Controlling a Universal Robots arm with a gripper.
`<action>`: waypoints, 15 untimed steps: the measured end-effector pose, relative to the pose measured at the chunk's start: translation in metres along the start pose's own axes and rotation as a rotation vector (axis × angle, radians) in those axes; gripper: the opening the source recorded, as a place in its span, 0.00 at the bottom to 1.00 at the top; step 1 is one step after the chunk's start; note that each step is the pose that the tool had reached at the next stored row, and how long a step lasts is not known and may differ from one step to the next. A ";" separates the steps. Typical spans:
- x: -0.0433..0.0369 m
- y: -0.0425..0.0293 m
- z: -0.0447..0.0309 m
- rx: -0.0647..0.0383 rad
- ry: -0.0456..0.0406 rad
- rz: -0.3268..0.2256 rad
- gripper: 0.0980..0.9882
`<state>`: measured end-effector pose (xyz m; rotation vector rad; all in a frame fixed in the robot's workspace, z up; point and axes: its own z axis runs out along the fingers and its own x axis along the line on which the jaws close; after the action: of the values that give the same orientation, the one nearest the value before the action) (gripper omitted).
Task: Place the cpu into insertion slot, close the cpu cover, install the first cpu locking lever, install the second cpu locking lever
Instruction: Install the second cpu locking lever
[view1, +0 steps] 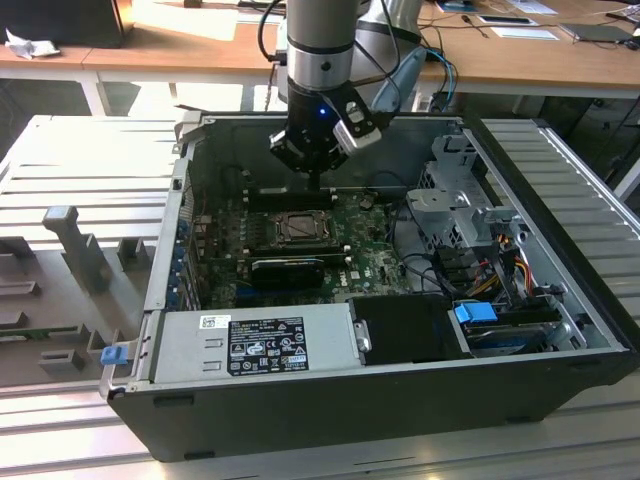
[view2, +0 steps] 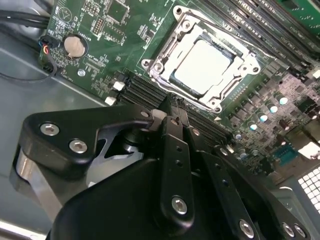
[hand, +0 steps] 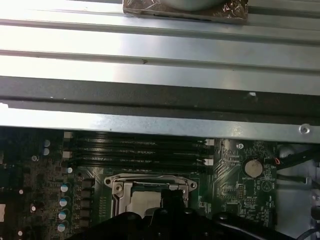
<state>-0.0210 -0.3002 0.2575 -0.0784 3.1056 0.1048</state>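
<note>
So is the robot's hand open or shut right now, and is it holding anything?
Hand: shut, fingers pressed together, holding nothing that I can see. It hangs beside the socket, where the cpu sits under the cpu cover.

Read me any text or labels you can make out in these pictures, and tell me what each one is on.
None can be read.
White sticker on the power supply: print too small.
Black label beside it: lines of white print, blurred.
Motherboard markings, in both wrist views: too fine to read.
The cpu top: no legible marking.
</note>
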 end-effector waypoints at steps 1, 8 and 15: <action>0.0001 -0.0012 0.0001 0.001 0.0000 0.000 0.01; 0.0006 -0.0080 0.0027 0.008 -0.0013 0.025 0.01; 0.0018 -0.0295 0.0069 0.008 -0.0013 0.025 0.01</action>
<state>-0.0211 -0.3292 0.2486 -0.0388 3.1061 0.0933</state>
